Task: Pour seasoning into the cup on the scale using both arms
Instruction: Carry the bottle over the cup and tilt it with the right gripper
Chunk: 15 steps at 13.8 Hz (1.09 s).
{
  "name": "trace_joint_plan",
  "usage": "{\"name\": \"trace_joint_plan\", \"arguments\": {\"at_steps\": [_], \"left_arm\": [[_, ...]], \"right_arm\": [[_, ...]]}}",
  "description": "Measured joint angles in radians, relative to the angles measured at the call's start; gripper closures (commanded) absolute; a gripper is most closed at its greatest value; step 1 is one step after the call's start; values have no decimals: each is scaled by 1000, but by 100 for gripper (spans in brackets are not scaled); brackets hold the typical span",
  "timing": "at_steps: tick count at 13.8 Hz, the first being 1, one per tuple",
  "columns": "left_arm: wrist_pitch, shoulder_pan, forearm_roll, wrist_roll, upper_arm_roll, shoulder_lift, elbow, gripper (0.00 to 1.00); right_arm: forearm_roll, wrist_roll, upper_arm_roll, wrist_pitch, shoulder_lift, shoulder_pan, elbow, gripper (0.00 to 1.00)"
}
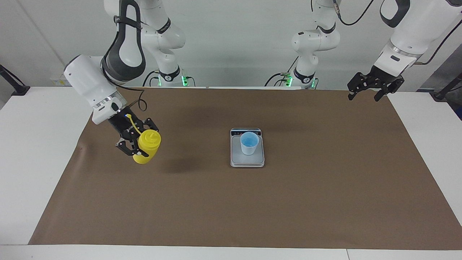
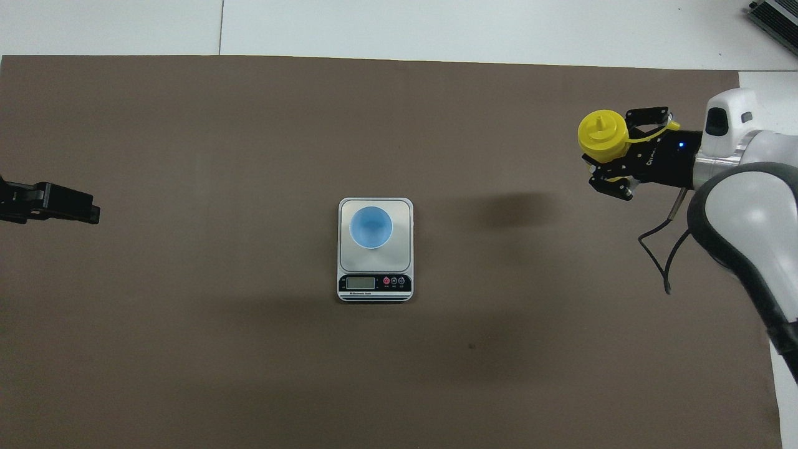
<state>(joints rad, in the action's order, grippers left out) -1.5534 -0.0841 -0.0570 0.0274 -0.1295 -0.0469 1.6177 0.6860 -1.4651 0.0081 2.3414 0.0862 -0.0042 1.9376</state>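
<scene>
My right gripper is shut on the yellow seasoning bottle and holds it roughly upright in the air, over the brown mat toward the right arm's end of the table. The bottle's ribbed cone top faces up, and the gripper shows in the overhead view too. The pale blue cup stands upright on the silver-grey scale at the middle of the mat. The cup looks empty from above. The scale's display strip is on the edge nearer the robots. My left gripper waits open and empty, raised over the mat's edge at the left arm's end.
A brown mat covers most of the white table. The left gripper's tip shows at the overhead view's side. Black cables hang from the right arm's wrist.
</scene>
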Motion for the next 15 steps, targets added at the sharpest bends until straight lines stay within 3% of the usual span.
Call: {"name": "trace_joint_plan", "arguments": {"at_steps": [7,12,15], "left_arm": [[0,0,0,0,0,0,0,0],[0,0,0,0,0,0,0,0],[0,0,0,0,0,0,0,0]], "right_arm": [[-234,104,2,55,-5,77,-5,100],[-528,225,4,58,-4,146,-12,100],[-739,393,5,34,-1,197,-40,100]]}}
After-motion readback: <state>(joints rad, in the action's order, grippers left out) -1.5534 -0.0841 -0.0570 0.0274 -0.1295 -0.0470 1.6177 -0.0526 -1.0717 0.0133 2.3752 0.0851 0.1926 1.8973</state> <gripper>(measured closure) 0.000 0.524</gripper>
